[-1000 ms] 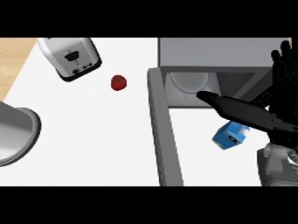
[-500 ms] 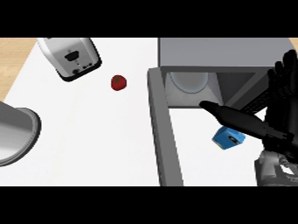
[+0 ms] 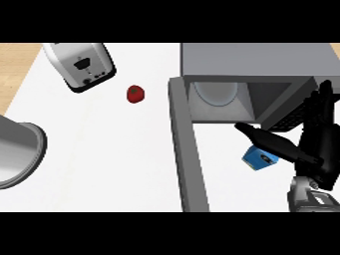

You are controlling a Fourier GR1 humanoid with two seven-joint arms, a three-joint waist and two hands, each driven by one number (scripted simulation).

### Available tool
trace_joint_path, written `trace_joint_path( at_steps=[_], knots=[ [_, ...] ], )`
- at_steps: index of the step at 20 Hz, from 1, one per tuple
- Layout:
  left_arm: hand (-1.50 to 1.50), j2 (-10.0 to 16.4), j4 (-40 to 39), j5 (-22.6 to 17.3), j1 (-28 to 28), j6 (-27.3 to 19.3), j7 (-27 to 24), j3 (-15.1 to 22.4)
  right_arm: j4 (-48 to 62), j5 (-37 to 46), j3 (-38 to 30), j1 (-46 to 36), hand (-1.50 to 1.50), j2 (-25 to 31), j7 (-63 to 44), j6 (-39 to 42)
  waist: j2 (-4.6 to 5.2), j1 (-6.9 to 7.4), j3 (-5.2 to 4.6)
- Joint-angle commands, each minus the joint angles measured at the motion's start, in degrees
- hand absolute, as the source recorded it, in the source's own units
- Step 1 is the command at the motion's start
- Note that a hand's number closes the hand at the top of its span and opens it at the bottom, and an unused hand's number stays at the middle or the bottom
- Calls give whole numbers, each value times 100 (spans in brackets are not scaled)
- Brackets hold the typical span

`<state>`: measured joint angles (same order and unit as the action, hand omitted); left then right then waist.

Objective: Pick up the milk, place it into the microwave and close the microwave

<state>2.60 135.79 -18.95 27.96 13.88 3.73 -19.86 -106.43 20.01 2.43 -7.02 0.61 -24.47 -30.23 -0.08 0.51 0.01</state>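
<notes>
The milk [image 3: 260, 159] is a small blue carton, lying on the counter just in front of the microwave's [image 3: 260, 60] open mouth, right of its swung-out door [image 3: 187, 159]. My right hand [image 3: 321, 149] comes in from the lower right. Its fingers [image 3: 321, 107] point straight up toward the microwave and its thumb [image 3: 264, 139] stretches left, lying over the carton's top edge. The hand is open and nothing curls round the milk. A white plate [image 3: 217, 92] shows inside the microwave. My left hand does not show.
A silver toaster [image 3: 81, 64] stands at the back left, with a small red fruit [image 3: 135, 93] beside it. A large grey cylinder [image 3: 3, 154] fills the left edge. White counter [image 3: 106, 159] lies between it and the door.
My right hand has drawn back toward the lower edge, fingers lower than before. The milk has not shifted with it. The grey cylinder at the left did not move.
</notes>
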Motion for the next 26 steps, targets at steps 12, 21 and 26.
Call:
trace_joint_path(
  at_steps=[12, 21, 26],
  knots=[
    [-150, -78, 294, -626, 17, 362, 153, -561, 1183, -1337, -505, 1421, -150, -60, 2355, 72, 1, -33, 3],
    [-150, -172, 678, -904, 429, 519, 259, -635, 2290, -1859, -391, 1302, -150, -60, 3453, 156, 2, 0, 5],
    [-150, -256, 119, -759, 586, 691, -396, -510, 2521, -2087, -552, 1539, -150, -57, 3893, 306, -7, -1, -1]
  ],
)
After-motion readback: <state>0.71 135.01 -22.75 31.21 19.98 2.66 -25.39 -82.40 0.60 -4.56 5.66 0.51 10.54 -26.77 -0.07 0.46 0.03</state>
